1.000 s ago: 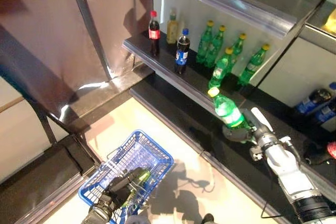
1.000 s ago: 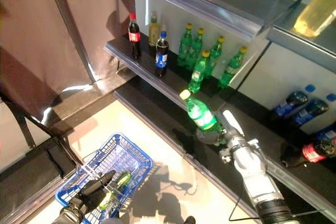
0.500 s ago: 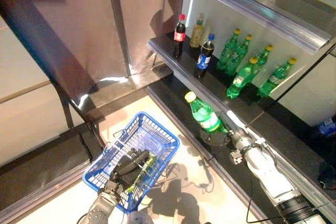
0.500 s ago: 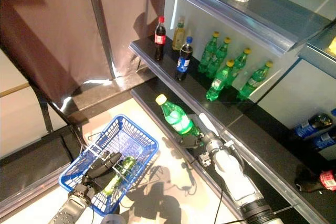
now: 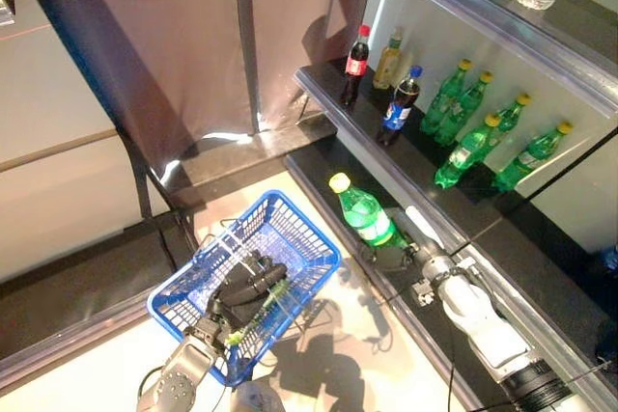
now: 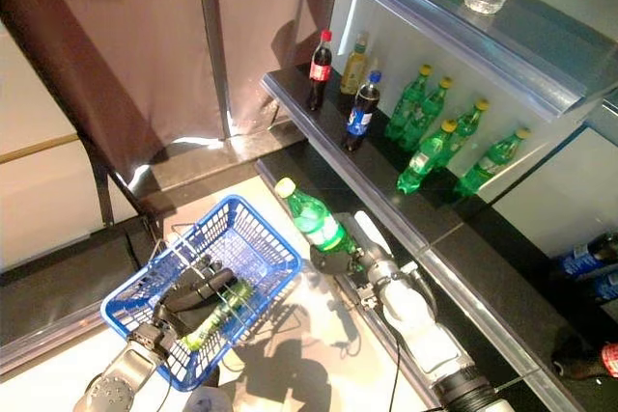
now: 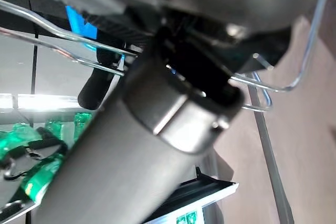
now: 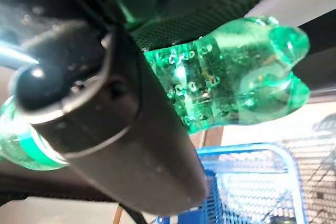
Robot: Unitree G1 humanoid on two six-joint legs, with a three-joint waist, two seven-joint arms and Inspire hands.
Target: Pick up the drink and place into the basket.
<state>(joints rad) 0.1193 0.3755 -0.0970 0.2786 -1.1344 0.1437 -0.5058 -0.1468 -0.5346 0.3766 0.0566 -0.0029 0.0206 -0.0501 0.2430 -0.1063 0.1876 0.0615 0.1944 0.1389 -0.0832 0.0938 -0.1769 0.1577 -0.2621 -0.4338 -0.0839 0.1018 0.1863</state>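
A green drink bottle (image 5: pixel 365 215) with a yellow cap hangs tilted in the air, cap pointing up and to the left. My right hand (image 5: pixel 394 258) is shut on its lower half; the right wrist view shows the bottle's base (image 8: pixel 236 80) past the fingers (image 8: pixel 121 129). The blue wire basket (image 5: pixel 294 211) hangs just left of and below the bottle. My left hand (image 5: pixel 249 283) is curled round the basket's metal handles (image 7: pixel 273 85). Under that hand a green bottle (image 6: pixel 214 314) lies in the basket.
A dark shelf (image 5: pixel 328 94) behind carries a red-capped cola (image 5: pixel 355 65), a yellowish bottle (image 5: pixel 388 45), a blue-labelled cola (image 5: pixel 400 113) and several green bottles (image 5: pixel 471 137). A lower ledge (image 5: pixel 319 166) runs beneath it. A brown curtain (image 5: pixel 164 36) hangs at the left.
The camera has shifted. My right hand has carried the green bottle away from the shelf and leftward, so it is now close beside the basket's right rim. The left hand still holds the basket.
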